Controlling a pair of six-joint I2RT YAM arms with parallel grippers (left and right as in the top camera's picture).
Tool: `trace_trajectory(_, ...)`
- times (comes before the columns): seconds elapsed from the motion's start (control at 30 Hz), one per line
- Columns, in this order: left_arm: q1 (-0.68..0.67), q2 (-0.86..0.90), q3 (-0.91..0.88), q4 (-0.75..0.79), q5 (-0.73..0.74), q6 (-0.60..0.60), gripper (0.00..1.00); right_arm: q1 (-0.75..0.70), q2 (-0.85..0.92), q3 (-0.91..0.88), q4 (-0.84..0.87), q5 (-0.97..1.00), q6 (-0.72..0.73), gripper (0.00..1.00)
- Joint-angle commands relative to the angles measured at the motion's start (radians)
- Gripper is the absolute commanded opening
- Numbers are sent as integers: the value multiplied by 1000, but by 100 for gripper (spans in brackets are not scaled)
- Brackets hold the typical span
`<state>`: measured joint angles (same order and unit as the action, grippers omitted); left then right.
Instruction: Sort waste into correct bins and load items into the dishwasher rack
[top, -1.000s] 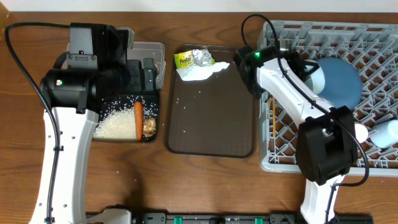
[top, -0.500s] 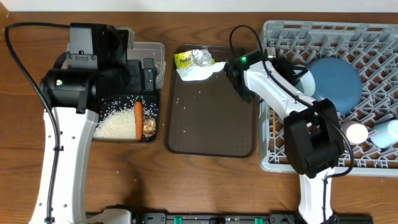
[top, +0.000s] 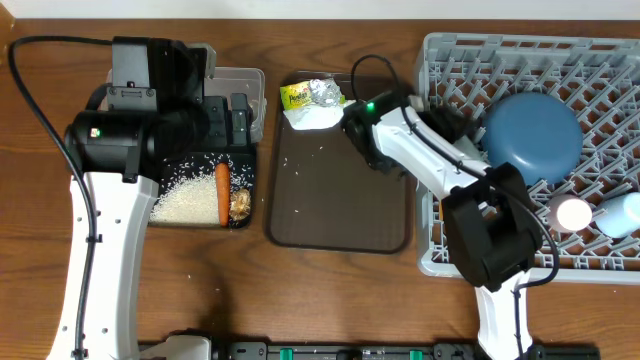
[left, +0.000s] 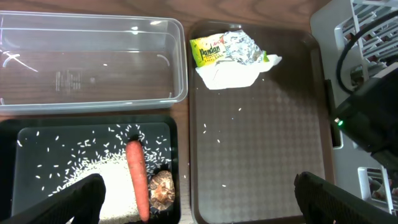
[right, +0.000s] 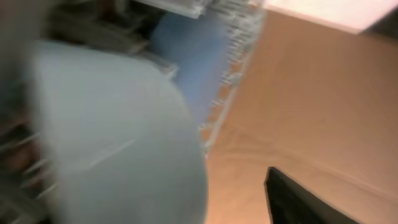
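The orange carrot (left: 137, 177), brown food lump (left: 163, 190) and white rice (top: 185, 200) lie in the black tray (left: 37, 137). Behind it stands the clear tub (left: 93, 62). Foil (top: 323, 92), a yellow-green wrapper (top: 295, 95) and a white napkin (top: 318, 115) sit at the far end of the brown serving tray (top: 340, 200). The blue plate (top: 530, 135), two cups (top: 575, 213) and chopsticks (top: 437, 190) rest in the grey rack (top: 600, 70). My left gripper (left: 214, 202) hangs wide open over the bins. My right gripper (top: 372, 145) hovers over the grey rack's left side, open and holding nothing; its wrist view is blurred.
Loose rice grains (top: 300, 165) are scattered on the serving tray. A few grains lie on the wooden table (top: 190, 280) in front of the black tray. A black cable (top: 30, 90) loops by the left arm.
My right arm has swung left with its gripper still over the rack, and its jaws have opened. The left arm has stayed still.
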<state>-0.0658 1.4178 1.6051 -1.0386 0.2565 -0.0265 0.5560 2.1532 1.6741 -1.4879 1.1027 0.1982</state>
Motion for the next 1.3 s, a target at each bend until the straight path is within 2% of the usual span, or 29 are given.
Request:
trace_trajectory(0.0, 1, 2, 3, 0, 5, -1, 98, 14, 18, 7, -11, -200, 7, 84)
trace_trajectory(0.03, 1, 2, 3, 0, 5, -1, 98, 14, 18, 7, -11, -239, 7, 96)
trace_trajectory(0.07, 1, 2, 3, 0, 5, -1, 98, 14, 18, 8, -11, -278, 7, 99)
trace_trajectory(0.33, 1, 2, 3, 0, 5, -1, 98, 14, -2, 89, -7, -418, -14, 99)
trace_trajectory(0.57, 1, 2, 3, 0, 5, -1, 98, 13, -23, 290, -6, -567, -65, 99)
trace_trajectory(0.7, 1, 2, 3, 0, 5, -1, 98, 13, -23, 392, 77, -811, -65, 99)
trace_trajectory(0.83, 1, 2, 3, 0, 5, -1, 98, 12, -23, 408, 239, -1086, -64, 99)
trace_trajectory(0.93, 1, 2, 3, 0, 5, -1, 98, 11, -15, 393, 401, -1236, -43, 77)
trace_trajectory(1.0, 1, 2, 3, 0, 5, -1, 98, 11, -8, 387, 478, -1225, -8, 68)
trace_trajectory(1.1, 1, 2, 3, 0, 5, -1, 98, 12, 6, 385, 539, -1170, 33, 69)
trace_trajectory(1.17, 1, 2, 3, 0, 5, -1, 98, 11, 7, 385, 551, -1141, 34, 74)
trace_trajectory(1.27, 1, 2, 3, 0, 5, -1, 98, 0, 3, 385, 549, -1113, 34, 77)
